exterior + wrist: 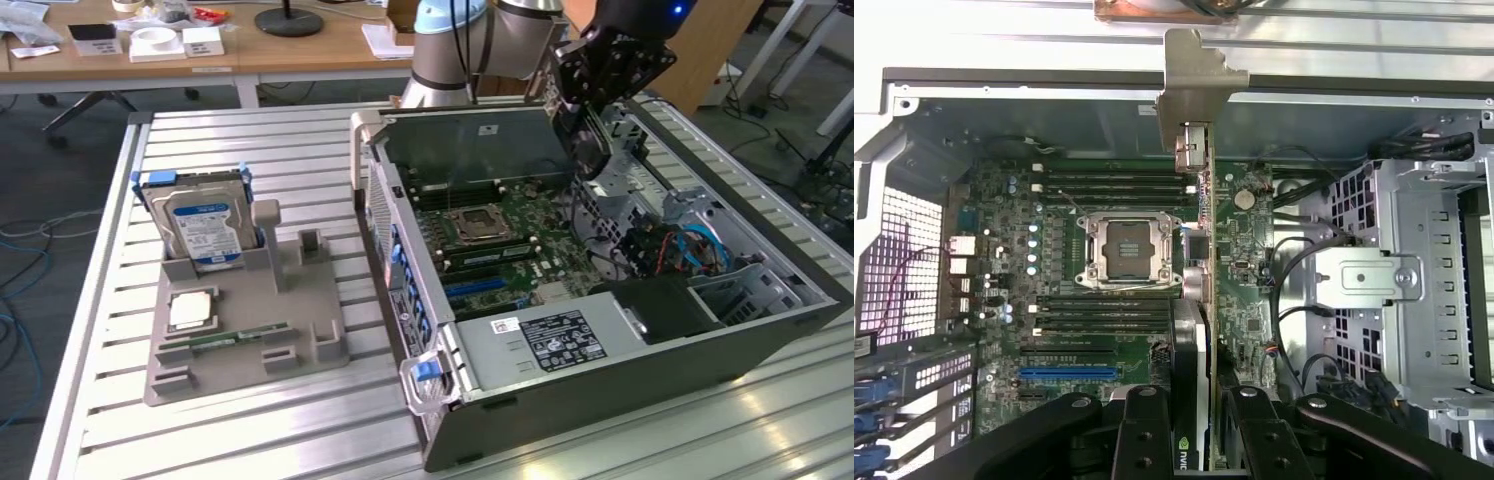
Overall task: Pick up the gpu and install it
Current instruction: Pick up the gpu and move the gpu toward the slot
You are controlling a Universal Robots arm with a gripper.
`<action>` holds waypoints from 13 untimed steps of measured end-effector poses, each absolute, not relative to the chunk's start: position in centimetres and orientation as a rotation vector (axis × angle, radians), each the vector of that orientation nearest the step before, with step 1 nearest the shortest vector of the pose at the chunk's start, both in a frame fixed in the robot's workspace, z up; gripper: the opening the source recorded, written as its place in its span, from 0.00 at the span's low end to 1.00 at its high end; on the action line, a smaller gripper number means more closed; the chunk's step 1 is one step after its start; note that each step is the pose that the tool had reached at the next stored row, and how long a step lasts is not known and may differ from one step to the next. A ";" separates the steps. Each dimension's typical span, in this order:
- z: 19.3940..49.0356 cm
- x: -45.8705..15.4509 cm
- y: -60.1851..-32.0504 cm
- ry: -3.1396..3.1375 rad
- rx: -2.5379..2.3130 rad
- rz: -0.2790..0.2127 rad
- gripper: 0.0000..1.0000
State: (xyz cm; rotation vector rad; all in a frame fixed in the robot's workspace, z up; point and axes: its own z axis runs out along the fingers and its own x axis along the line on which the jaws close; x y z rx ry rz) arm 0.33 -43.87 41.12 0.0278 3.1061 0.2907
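Over the open dark-grey tower computer case (641, 400), which lies on its side on the slatted aluminium desk (254, 150), we see the black gripper (1199, 435) clamped on the gpu (1201, 300), a thin flat dark expansion card with a silvery metal end bracket. The card hangs edge-on between the fingers (1144, 440), its bracket end towards one of the case's long walls. It sits above the green motherboard (1004, 250), just beside the square silver processor socket (1126, 250), and as far as we can tell it is not seated in any slot. We judge the card to be light and stiff but fragile. Its bare components and edge contacts would not tolerate squeezing or scraping, and its smooth faces could slip under a loose grip. The sound hold looks to us like the one in use, across the flat faces at the end away from the bracket, clear of the contact edge
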 end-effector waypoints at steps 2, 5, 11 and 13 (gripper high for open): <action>41.1 0.5 -43.9 3.106 0.028 0.291 0.27; 41.1 0.8 -43.9 3.106 0.028 0.291 0.27; 41.1 1.7 -43.9 3.106 0.028 0.291 0.27; 41.1 1.9 -43.9 3.106 0.028 0.291 0.27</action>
